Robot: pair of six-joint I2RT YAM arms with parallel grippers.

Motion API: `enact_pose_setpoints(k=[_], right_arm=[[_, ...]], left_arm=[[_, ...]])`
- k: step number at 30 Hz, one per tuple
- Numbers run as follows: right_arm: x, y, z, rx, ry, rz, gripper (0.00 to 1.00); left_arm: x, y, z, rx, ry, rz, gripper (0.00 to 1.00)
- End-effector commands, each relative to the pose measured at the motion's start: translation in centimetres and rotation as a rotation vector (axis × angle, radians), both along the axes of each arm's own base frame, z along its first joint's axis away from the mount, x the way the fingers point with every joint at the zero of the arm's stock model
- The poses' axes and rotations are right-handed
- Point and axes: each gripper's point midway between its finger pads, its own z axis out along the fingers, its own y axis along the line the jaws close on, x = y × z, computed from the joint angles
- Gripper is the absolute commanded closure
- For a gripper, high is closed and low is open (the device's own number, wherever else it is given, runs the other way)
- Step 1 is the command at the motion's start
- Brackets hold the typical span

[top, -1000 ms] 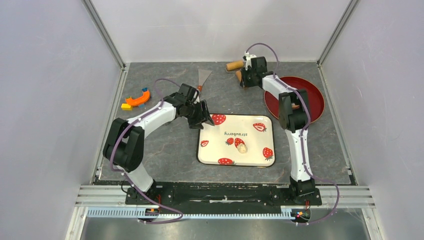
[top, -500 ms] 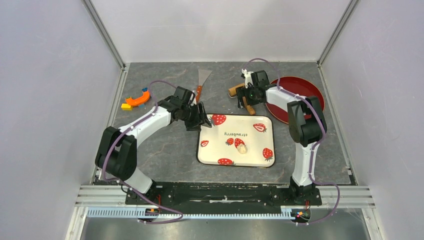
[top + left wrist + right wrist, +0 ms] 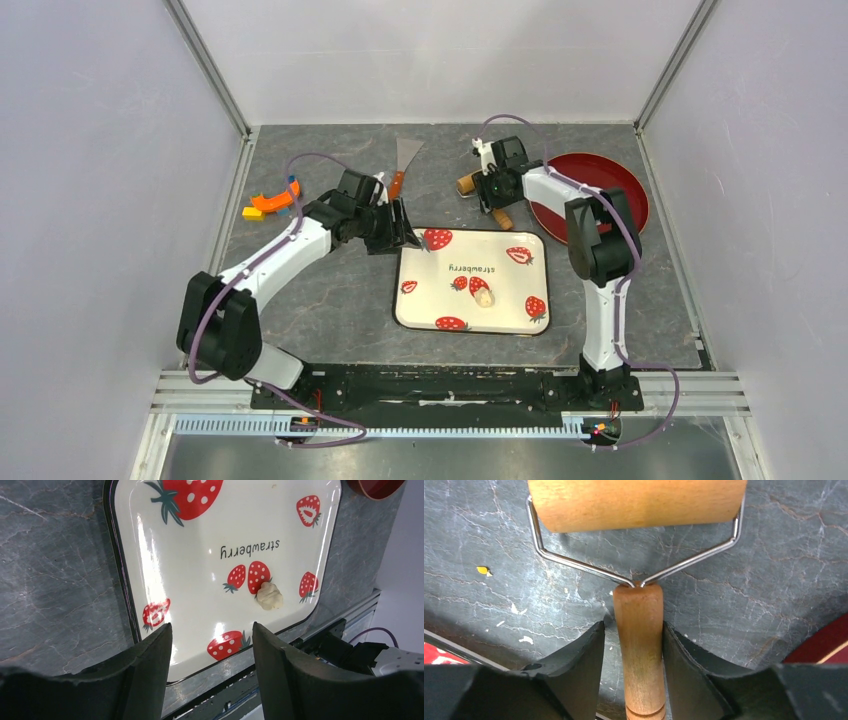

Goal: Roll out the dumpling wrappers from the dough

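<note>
Well to the left of the strawberry-print tray (image 3: 500,305), a small cluster of orange and yellow plastic pieces (image 3: 270,202) lies on the grey bench (image 3: 330,290). The left tool (image 3: 402,230) hangs at the tray's far left corner, its jaws spread wide and holding nothing. Just beyond that corner lies one metal scraper (image 3: 405,158).

On the tray, toward its near edge and a little right of centre, sits the single lump of dough (image 3: 483,296). It touches a printed strawberry and lies well apart from both tools. No dumpling wrappers can be seen, and the lump is not yet rolled.

Beyond the tray's far edge, the right tool (image 3: 497,193) is open around the wooden handle of the one roller (image 3: 468,184), fingers (image 3: 574,670) to either side just below the wire yoke. The roller rests on the bench. Off the tray's far right corner stands one red plate (image 3: 610,185).

The dough looks soft, light and probably tacky. It should flatten under modest pressure and would deform if pinched, so it is better pressed from above with the roller's cylinder than gripped. The roller is rigid, and its handle is the natural hold.
</note>
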Motion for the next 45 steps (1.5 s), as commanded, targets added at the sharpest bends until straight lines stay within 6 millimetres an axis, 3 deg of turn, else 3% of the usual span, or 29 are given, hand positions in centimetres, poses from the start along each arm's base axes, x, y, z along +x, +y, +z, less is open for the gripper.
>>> enact_pose_setpoints(k=[1,3,8,11,15,16,21,25,28,37,45], right_arm=[[0.4,-0.1,-1.0,-0.066,0.021,0.025,0.51],[0.2,-0.3,-1.4,-0.081,0.031,0.022,0.49],[-0.8,-1.2,-1.5,-0.108,0.041,0.012,0.32],[-1.5,-1.7,-1.0,-0.114,0.036,0.014,0.24],[-2.6,-2.5,-1.3,-0.116,0.058,0.013,0.24],[-2.9,-2.8,-1.6,-0.108,0.07,0.01,0.25],[-4.2,-3.0,-3.3,-0.055,0.132,0.013,0.53],[-3.7,-2.7,-3.2,-0.044,0.123,0.022,0.79],[-2.5,-2.6,-2.0,-0.047,0.085,0.021,0.99],[0.4,-1.5,5.2,0.026,-0.056,-0.02,1.0],[-0.4,-1.3,10.8,0.072,-0.121,-0.024,1.0]], left_arm=[[2.2,0.0,5.3,-0.026,-0.182,-0.009,0.34],[2.8,0.0,7.1,-0.04,-0.231,0.001,0.34],[3.8,0.4,11.2,-0.106,-0.344,0.023,0.32],[4.0,0.3,12.9,-0.167,-0.38,0.025,0.32],[4.1,-0.1,14.2,-0.23,-0.406,0.004,0.32],[4.1,-0.2,14.4,-0.241,-0.409,-0.004,0.32],[5.0,0.1,15.8,-0.299,-0.415,0.011,0.32],[6.0,0.9,17.7,-0.345,-0.469,0.031,0.32],[6.6,1.8,18.5,-0.351,-0.497,0.051,0.32],[6.6,2.0,17.1,-0.285,-0.42,0.0,0.32],[6.7,0.8,16.9,-0.301,-0.394,-0.064,0.28]])
